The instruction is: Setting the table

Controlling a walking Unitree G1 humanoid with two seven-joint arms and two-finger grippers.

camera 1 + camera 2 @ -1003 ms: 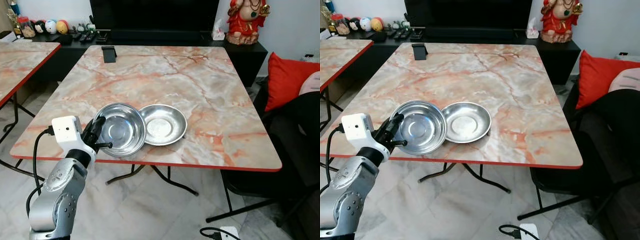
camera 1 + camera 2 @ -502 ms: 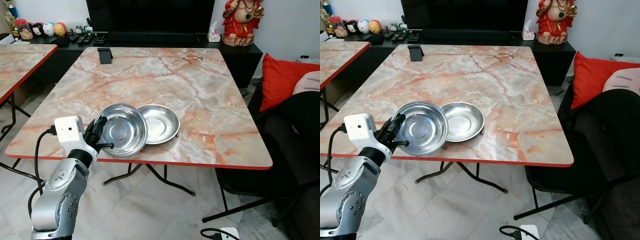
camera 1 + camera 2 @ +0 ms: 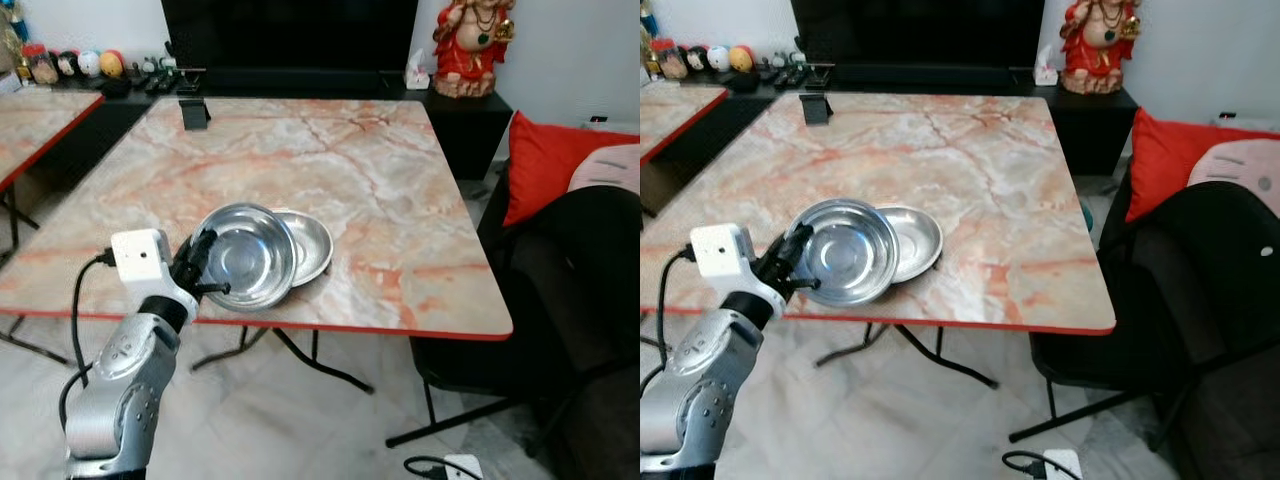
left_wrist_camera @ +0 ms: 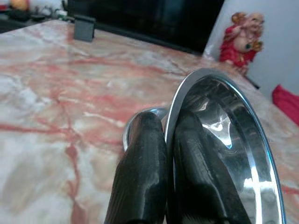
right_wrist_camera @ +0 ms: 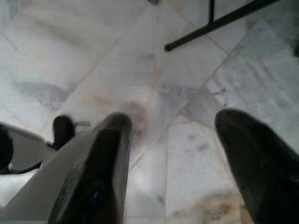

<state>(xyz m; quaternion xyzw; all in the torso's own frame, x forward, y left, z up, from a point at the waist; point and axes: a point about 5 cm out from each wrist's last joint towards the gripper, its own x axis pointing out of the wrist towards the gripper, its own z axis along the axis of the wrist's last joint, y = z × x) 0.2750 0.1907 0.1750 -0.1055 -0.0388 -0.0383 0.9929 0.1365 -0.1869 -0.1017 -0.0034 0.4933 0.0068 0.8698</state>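
Steel bowl (image 3: 244,262) gripped at its rim by the left gripper (image 3: 203,268).
It is tilted, partly hiding a second bowl (image 3: 308,245) on the marble table (image 3: 400,200) (right gripper (image 5: 173,154) is spread open above the floor).

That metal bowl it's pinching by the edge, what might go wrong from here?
The left gripper clamps only the thin rim of the steel bowl, so the bowl might slip or swing. The bowl is held clear of the second bowl but may knock it. The second bowl sits near the table's red edge and might fall.
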